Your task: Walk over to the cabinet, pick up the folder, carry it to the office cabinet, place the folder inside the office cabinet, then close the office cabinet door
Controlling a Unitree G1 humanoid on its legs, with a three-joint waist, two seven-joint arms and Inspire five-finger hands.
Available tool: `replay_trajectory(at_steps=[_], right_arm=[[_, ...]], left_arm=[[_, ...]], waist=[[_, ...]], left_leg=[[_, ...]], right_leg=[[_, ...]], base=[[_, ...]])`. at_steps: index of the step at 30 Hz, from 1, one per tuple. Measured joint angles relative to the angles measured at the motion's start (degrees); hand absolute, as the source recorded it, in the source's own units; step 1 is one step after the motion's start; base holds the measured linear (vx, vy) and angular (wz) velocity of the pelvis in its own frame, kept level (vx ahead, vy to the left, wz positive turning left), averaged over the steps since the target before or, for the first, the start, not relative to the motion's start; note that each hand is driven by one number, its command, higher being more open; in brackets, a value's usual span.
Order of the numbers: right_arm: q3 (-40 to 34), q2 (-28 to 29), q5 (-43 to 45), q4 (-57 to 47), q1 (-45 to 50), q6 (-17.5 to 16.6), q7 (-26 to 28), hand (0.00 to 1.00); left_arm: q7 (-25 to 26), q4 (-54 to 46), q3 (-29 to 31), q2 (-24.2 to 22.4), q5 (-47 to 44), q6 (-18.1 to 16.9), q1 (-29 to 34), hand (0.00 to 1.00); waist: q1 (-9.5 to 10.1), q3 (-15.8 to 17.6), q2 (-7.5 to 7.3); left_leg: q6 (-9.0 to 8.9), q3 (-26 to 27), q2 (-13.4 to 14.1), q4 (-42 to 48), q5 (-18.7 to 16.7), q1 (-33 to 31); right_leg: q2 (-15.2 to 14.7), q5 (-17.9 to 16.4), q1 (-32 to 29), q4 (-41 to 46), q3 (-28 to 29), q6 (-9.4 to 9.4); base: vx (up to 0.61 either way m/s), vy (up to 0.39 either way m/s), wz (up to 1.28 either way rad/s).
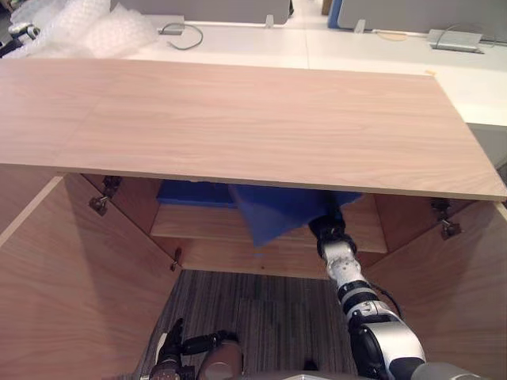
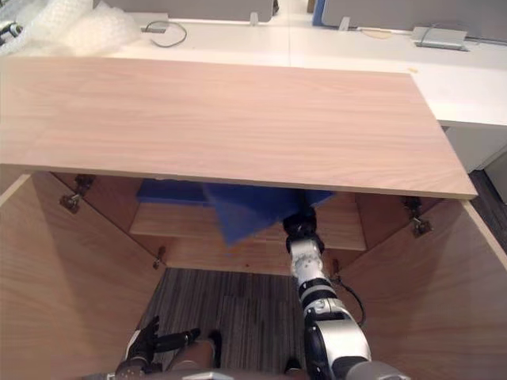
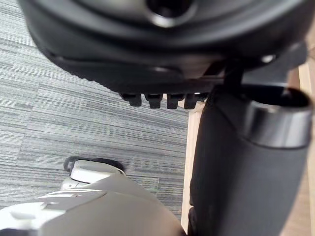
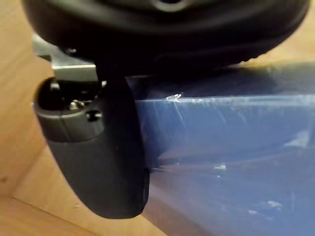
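Note:
Two blue folders are inside the wooden office cabinet (image 1: 238, 119). One rests flat on the shelf and the other, held in my right hand, is tilted with a corner over the shelf's front edge. My right arm reaches in under the cabinet top. In the right wrist view my right hand (image 4: 98, 162) has its thumb lying against the folder (image 4: 236, 147), pinching its edge. Both cabinet doors stand swung outward, the left door (image 1: 71, 269) and the right door (image 1: 451, 293). My left hand (image 1: 170, 352) hangs low over the carpet with relaxed fingers, holding nothing.
Beyond the cabinet stands a white desk (image 1: 317, 47) with bubble wrap (image 1: 87, 32) and cables on it. Grey striped carpet (image 1: 253, 317) fills the gap between the two doors. The cabinet top overhangs the shelf and hides its back.

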Motion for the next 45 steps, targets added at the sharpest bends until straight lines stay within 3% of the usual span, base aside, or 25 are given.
replay_trajectory(at_steps=[1, 3, 9, 15, 19, 21, 26, 29, 30, 37, 45], right_arm=[[-0.1, -0.2, 0.2, -1.2, -0.5, -1.0, 0.0, 0.0], [-1.9, -2.6, 0.5, -3.5, -4.6, -3.4, -0.1, 0.0], [-6.1, -6.9, 1.7, -5.9, -15.3, -4.8, -3.5, 0.0], [-6.4, -12.7, 2.8, -6.3, -23.8, -5.5, -6.0, 0.0], [-7.8, -13.9, 3.3, -6.3, -27.0, -6.0, -7.6, 0.0], [-9.5, -14.5, 6.4, -6.3, -28.2, -6.9, -8.2, 0.0], [-13.9, -15.3, 10.2, -6.3, -29.4, -11.8, -10.4, 0.0], [-15.3, -15.8, 9.6, -6.3, -30.2, -12.1, -12.0, 0.0], [-15.2, -15.8, 9.3, -5.9, -30.7, -11.7, -12.3, 1.0], [-13.9, -15.8, 4.8, -0.8, -34.2, -7.5, -15.2, 1.0], [-10.6, -14.7, -2.5, -0.2, -35.9, -5.7, -18.1, 1.0]], left_arm=[[0.0, -0.7, 0.0, -0.2, -0.1, -0.1, 0.0, 1.0], [0.1, -2.6, -0.8, -0.3, -0.5, -1.2, -1.5, 1.0], [0.1, -6.1, -1.9, -0.7, -3.6, -2.8, -4.4, 1.0], [-0.1, -9.0, -1.3, -1.2, -6.3, -5.0, -7.2, 1.0], [0.6, -9.0, 0.0, -1.5, -7.2, -4.8, -8.2, 1.0], [1.3, -7.0, -0.6, -1.7, -6.1, -3.0, -8.2, 1.0], [1.8, -3.1, -0.5, -1.8, -5.8, 0.2, -6.1, 1.0], [2.1, -3.1, -0.6, -1.9, -5.8, 0.3, -5.6, 1.0], [2.2, -3.3, -0.6, -1.9, -5.8, 0.3, -5.6, 1.0], [2.7, -3.5, -0.5, -1.9, -6.0, 0.1, -5.6, 1.0], [4.3, -3.4, 0.1, -2.4, -7.2, 0.1, -5.5, 1.0]], waist=[[0.02, 0.5, 0.27], [-0.04, 3.5, 1.48], [0.02, 8.5, 3.59], [0.41, 11.0, 4.7], [0.48, 12.4, 4.75], [0.52, 12.8, 4.76], [0.93, 13.0, 4.7], [0.91, 13.0, 4.71], [0.91, 13.0, 4.71], [0.79, 13.0, 4.71], [0.75, 13.0, 4.69]], left_leg=[[0.06, -0.1, 0.1, 1.1, -0.4, -1.0], [0.49, -0.8, -0.4, 7.8, -2.4, -6.1], [1.19, -0.7, -2.5, 27.2, -10.6, -19.0], [0.11, -0.2, -2.9, 43.0, -14.7, -33.3], [-0.37, -0.5, -2.9, 46.7, -15.2, -37.9], [-0.44, -0.6, -2.8, 47.9, -15.2, -39.7], [-0.91, -0.7, -2.7, 48.1, -15.0, -40.0], [-1.28, -0.7, -2.7, 47.6, -14.8, -39.8], [-1.41, -0.7, -2.7, 47.4, -14.7, -39.7], [-1.74, -0.7, -2.2, 46.5, -14.5, -39.0], [-1.73, -0.6, -1.8, 45.1, -14.4, -37.2]], right_leg=[[-0.1, -0.9, -1.3, 1.7, -0.1, 0.08], [-1.0, -5.7, -7.2, 11.5, -0.3, 0.68], [-4.7, -18.9, -23.3, 38.9, 2.0, 2.46], [-6.7, -26.8, -38.7, 58.8, 4.6, 3.05], [-6.7, -28.4, -44.1, 64.2, 5.2, 2.66], [-6.7, -28.9, -46.3, 66.3, 5.5, 2.33], [-6.8, -29.4, -47.0, 67.5, 5.5, 1.97], [-6.8, -29.4, -47.1, 67.5, 5.4, 1.96], [-6.8, -29.4, -47.1, 67.4, 5.4, 1.95], [-6.5, -29.3, -46.7, 66.9, 5.1, 1.79], [-6.3, -29.0, -44.6, 65.0, 4.8, 1.63]], base=[[-0.05, 0.071, 0.08], [-0.08, 0.057, 0.12], [-0.14, 0.031, 0.06], [-0.13, 0.003, 0.05], [-0.07, -0.018, 0.0], [-0.02, -0.014, 0.01], [0.01, -0.012, 0.0], [0.01, -0.034, 0.0], [0.01, -0.039, 0.0], [0.02, -0.043, -0.02], [0.02, -0.035, -0.01]])
